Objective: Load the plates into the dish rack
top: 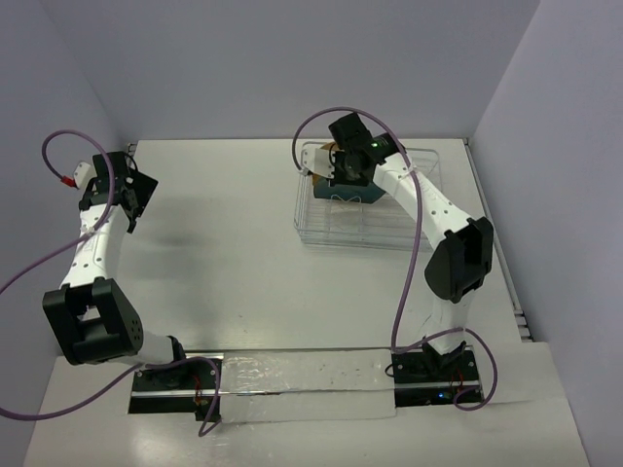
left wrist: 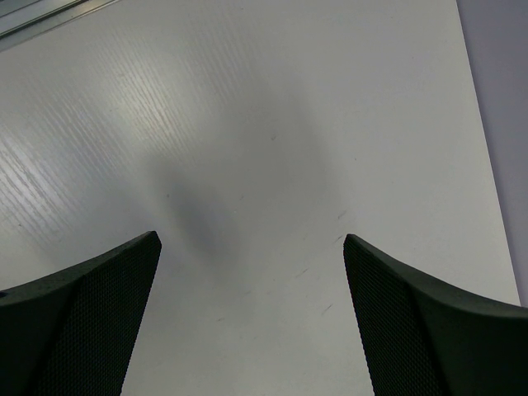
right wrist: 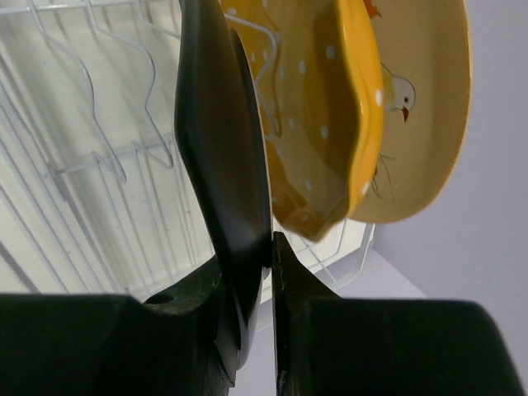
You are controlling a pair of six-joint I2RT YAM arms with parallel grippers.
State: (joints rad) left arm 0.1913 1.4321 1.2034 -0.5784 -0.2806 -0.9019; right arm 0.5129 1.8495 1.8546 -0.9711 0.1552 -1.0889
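The left gripper is hanging over the bare white table on the left side, its two black fingers spread wide apart with nothing between them.

Across the table, the right gripper is reaching into the rectangular silver wire dish rack. Its fingers are pinching the rim of the plain dark teal round plate. The plate is standing edge-on, rising straight out from between the fingertips, with the rack's upright wire dividers showing just to its left. Whether its far edge is resting on the wires cannot be told.

Just beyond the teal plate, the yellow-orange plate with a scalloped rim and white dots is standing upright in the rack, close beside it and clear of the fingers. Behind that, the pale yellow round plate with a small white bird painted on it is standing too, farthest from the fingers.
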